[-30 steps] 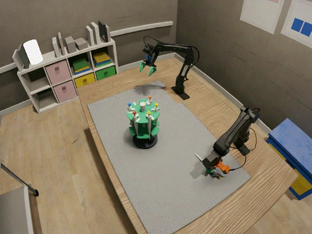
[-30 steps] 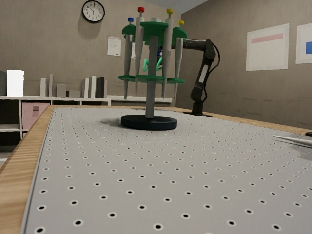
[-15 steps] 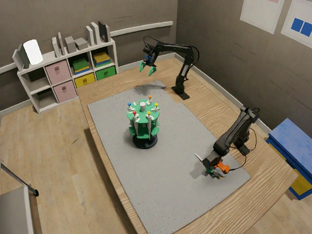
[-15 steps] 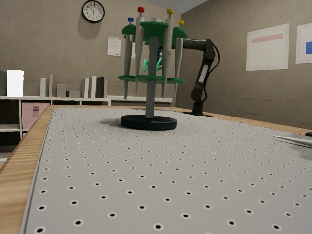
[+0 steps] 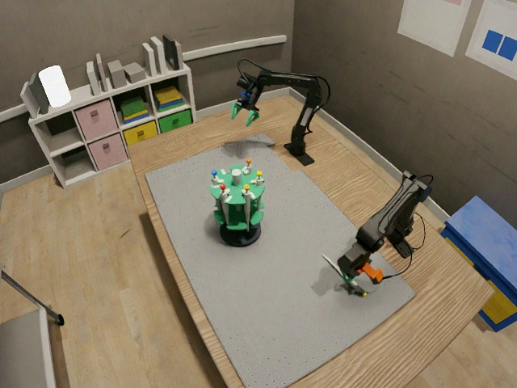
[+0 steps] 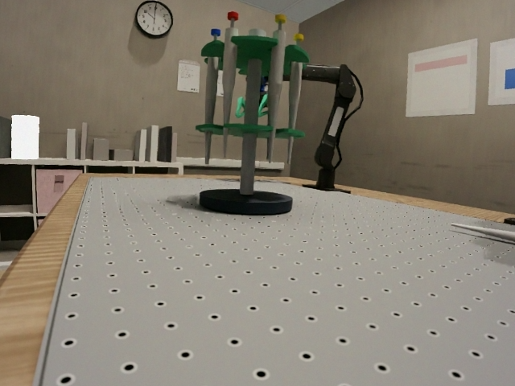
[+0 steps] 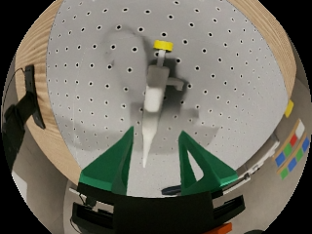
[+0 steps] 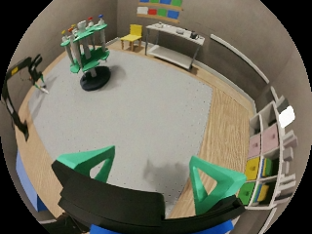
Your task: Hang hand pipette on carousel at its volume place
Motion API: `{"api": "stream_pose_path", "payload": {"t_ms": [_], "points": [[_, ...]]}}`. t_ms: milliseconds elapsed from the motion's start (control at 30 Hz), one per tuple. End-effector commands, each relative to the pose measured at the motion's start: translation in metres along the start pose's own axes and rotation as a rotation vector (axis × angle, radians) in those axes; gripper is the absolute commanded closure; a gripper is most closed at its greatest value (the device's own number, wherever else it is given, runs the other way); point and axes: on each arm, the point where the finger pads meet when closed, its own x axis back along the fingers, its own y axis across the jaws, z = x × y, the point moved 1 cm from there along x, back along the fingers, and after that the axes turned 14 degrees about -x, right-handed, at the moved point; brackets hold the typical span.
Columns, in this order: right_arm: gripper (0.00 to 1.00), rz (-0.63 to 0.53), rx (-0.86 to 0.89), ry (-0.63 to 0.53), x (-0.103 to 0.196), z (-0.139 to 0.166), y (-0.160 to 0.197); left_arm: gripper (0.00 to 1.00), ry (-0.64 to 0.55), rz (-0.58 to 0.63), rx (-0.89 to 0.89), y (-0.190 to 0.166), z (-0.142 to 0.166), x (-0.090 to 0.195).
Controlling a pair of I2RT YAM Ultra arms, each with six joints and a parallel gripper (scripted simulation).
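See the yellow-buttoned pipette [image 5: 331, 263] [image 6: 484, 230] [image 7: 153, 99] [image 8: 45, 91], well apart from the carousel [image 5: 241, 238] [image 6: 245, 203] [image 7: 172, 189] [image 8: 96, 79]. Note the left gripper [image 5: 347, 277] [image 7: 157, 133] [image 8: 41, 86] at that pipette, fingers partly spread, pinching nothing. Find the right gripper [image 5: 241, 120] [image 6: 251, 114] [image 8: 153, 156] beyond the carousel from the pipette, fingers wide apart.

Pipette [image 7: 153, 99] [image 5: 331, 263] [image 6: 482, 230] [image 8: 45, 90] on or just above gray perforated mat [image 7: 88, 88] [image 5: 266, 292] [image 6: 208, 249] [image 8: 127, 112]; contact unclear. Yellow button [image 7: 163, 46] [image 5: 364, 294] at pipette's far end, print unreadable. Finger hook [image 7: 175, 83] sticks out to picture right of pipette body. White tip points at left claw [image 7: 157, 133] [image 5: 348, 277] [image 8: 41, 86], shows in gap between green fingers, apart from both. Claw part open, nothing gripped. Shadow beside pipette. Wood worktop [image 7: 36, 49] [image 5: 342, 183] [image 6: 16, 299] [image 8: 226, 122] past mat, both sides of pipette. Black arm [image 7: 15, 117] [image 5: 308, 81] [image 6: 335, 120] well off to pipette's picture left.
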Motion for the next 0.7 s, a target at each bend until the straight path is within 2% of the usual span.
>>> {"api": "stream_pose_path", "payload": {"t_ms": [0,667], "points": [[0.00,-0.008,0.008,-0.022,0.001,-0.005,-0.002,0.46,-0.018,0.024,-0.013,-0.003,0.000,0.025],[0.00,-0.008,0.008,-0.022,0.001,-0.005,-0.002,0.46,-0.018,0.024,-0.013,-0.001,0.000,0.073]]}}
